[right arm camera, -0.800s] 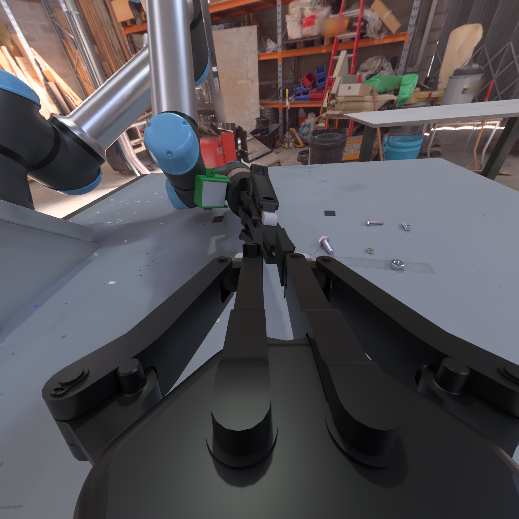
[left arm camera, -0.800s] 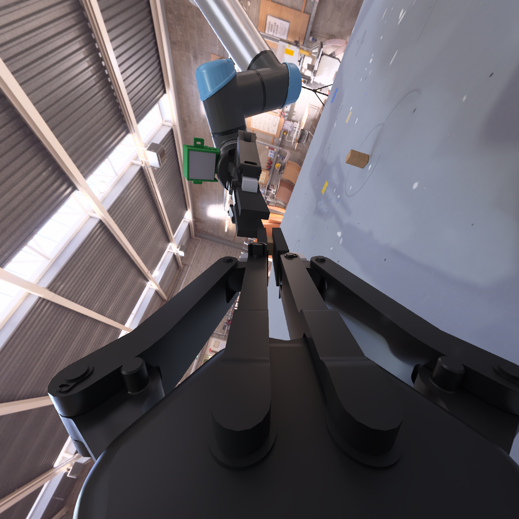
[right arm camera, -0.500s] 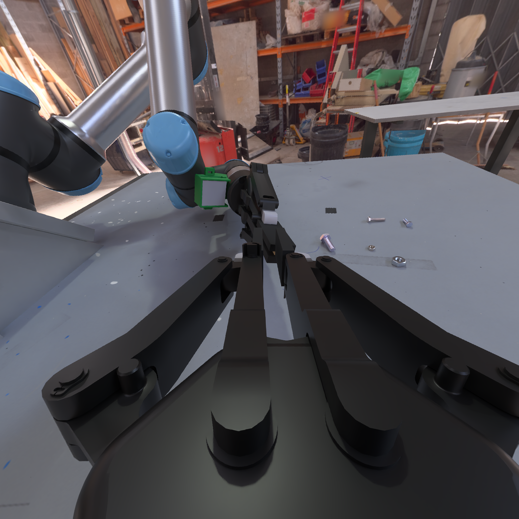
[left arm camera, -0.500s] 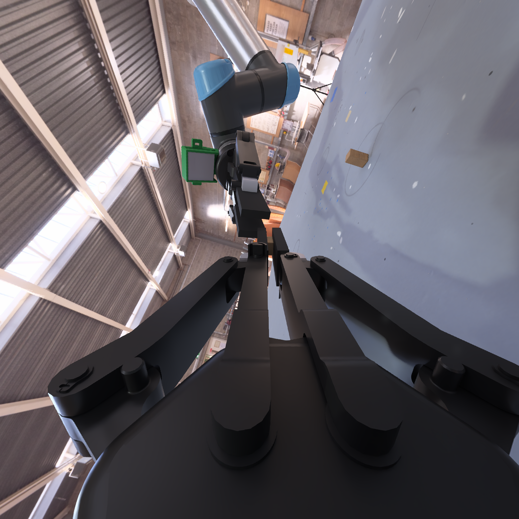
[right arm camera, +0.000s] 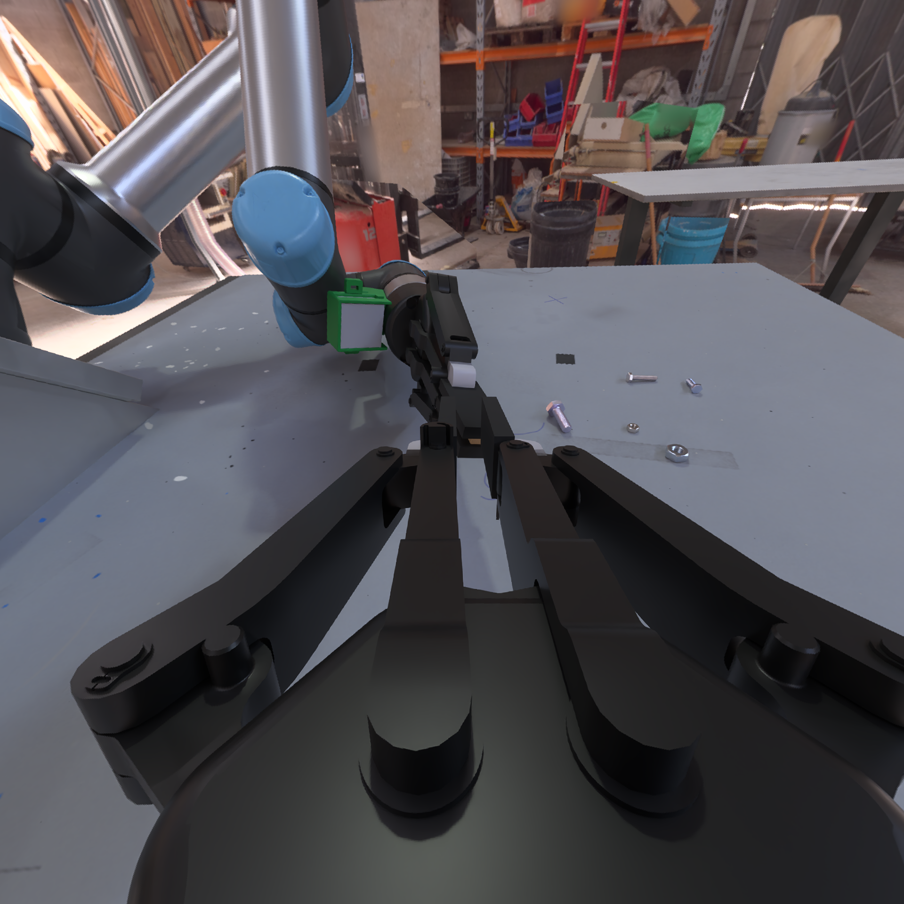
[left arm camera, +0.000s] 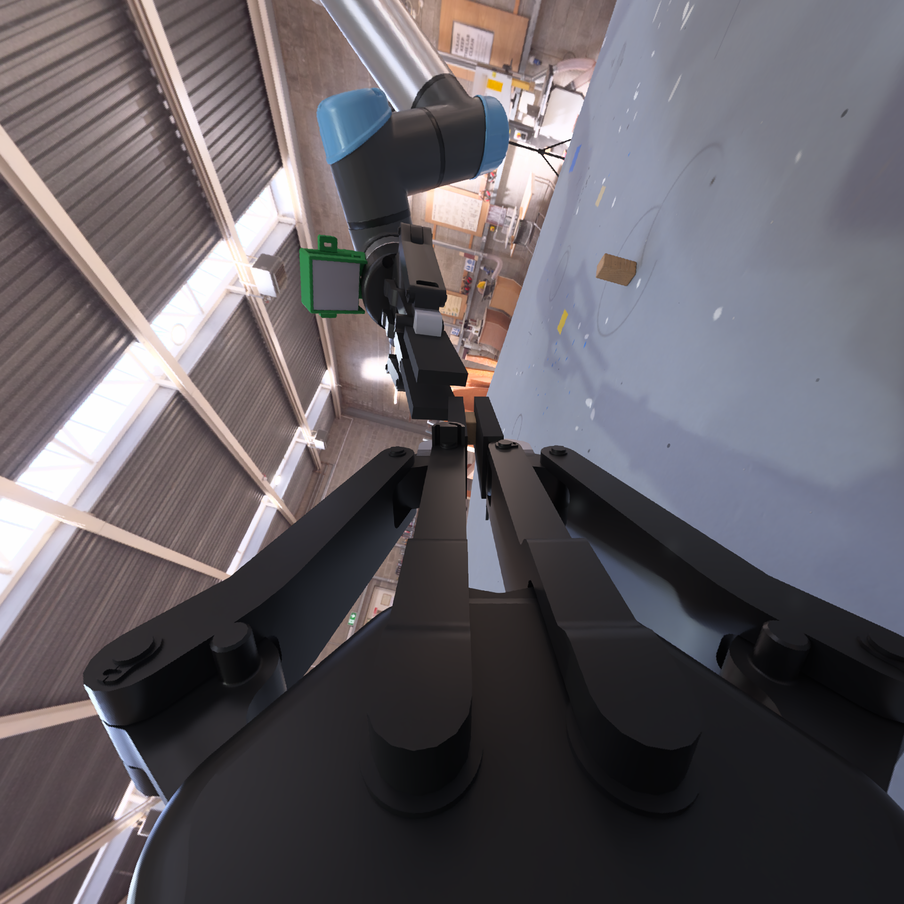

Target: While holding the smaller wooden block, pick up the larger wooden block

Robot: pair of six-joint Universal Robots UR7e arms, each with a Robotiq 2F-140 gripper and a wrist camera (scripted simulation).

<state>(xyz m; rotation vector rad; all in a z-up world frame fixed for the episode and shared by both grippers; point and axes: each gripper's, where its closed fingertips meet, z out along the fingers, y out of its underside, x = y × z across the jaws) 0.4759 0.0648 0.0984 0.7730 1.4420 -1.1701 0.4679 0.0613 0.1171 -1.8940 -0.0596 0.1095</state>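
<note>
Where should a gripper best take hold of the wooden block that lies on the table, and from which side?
Probably grip the wooden block across its two long side faces, at mid-length, coming straight down from above: it lies flat and alone on the table.

Grey table (right arm camera: 734,313), w/ wooden block (left arm camera: 616,268), 3 bolts (right arm camera: 559,416), 2 nuts (right arm camera: 677,452).

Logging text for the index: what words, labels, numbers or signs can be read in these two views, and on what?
I do not copy out writing; these things bear it.
White notice on a wooden board, far wall: printed lines.
Wall charts: too small to read.
Red machine behind the table: white digits.
Wooden block on the table: none.
</note>
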